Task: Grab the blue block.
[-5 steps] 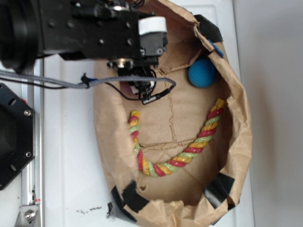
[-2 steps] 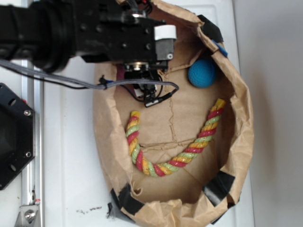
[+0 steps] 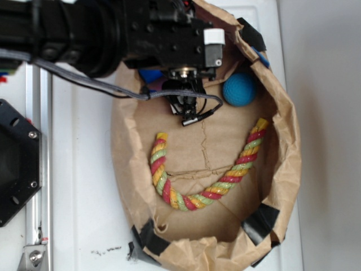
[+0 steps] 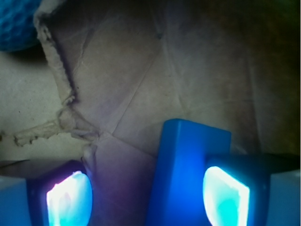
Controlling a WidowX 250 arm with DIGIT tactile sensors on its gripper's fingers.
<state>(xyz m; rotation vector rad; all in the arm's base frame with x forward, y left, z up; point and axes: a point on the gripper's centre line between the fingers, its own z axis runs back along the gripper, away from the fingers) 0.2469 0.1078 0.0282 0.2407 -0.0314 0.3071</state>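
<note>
- The gripper hangs inside the paper bag, jaws spread wide, gripping nothing.
- The blue block stands between the fingers, against the right-hand finger, with brown paper showing between it and the other.
- The rope curves below.
- The teal ball rests by the bag's wall.

A white table fills the exterior view under bright, even light, with a plain pale wall down the 3 o'clock side. A metal rail runs along the 9 o'clock edge, with a black plate beside it toward 8 o'clock. A few dark specks lie on the table near 7 o'clock.
</note>
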